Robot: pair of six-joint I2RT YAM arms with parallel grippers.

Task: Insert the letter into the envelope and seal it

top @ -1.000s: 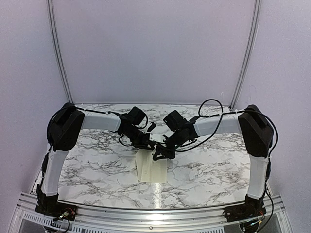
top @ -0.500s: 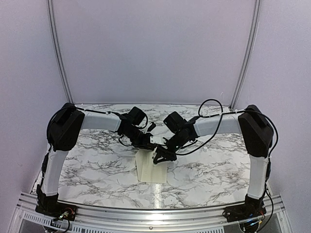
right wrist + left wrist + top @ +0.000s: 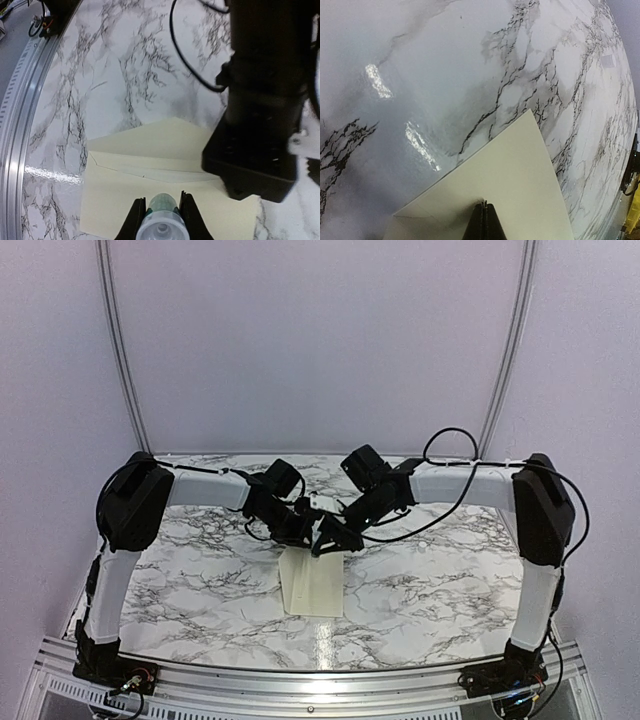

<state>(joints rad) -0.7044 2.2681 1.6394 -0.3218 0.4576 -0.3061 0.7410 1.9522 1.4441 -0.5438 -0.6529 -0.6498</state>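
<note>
Right hand (image 3: 161, 204) snug around glue tube (image 3: 161, 223)

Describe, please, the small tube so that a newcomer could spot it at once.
On the marble table, find the cream envelope lying at the centre. Over its far end the right claw is shut on the tube: small, round, whitish with a green band, unlike the flat paper beneath it.
</note>
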